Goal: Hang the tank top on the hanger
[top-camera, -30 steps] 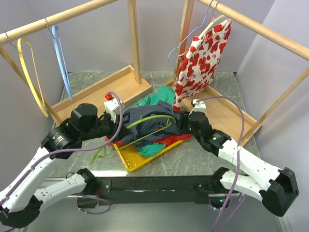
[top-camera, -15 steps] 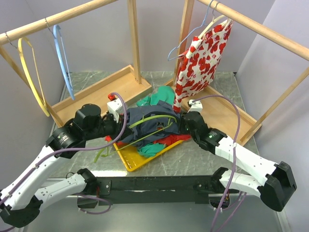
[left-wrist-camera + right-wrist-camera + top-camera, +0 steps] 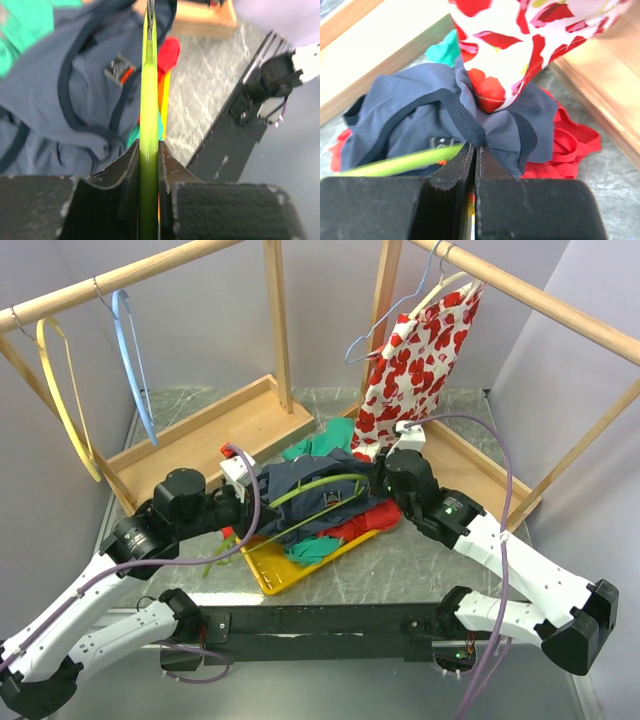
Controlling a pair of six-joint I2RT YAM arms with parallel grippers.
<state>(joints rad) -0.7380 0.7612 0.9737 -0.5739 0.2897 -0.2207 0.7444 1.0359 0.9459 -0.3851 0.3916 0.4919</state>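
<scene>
Left jaws clamp the hanger (image 3: 149,115); right jaws pinch trim of the top (image 3: 395,115), heaped over the tray (image 3: 266,576). Such a thin pinch may slip, or drag the red garment (image 3: 565,145) up.

The tank top (image 3: 300,506) covers most of the tray (image 3: 268,576) and the clothes (image 3: 318,548) beneath it. In the left wrist view the hanger (image 3: 148,115) runs off the top and bottom edges, its hook (image 3: 150,17) blurred. The tips of the right fingers (image 3: 454,167) sink into a fold of the tank top; its label (image 3: 121,70) is unreadable.
</scene>
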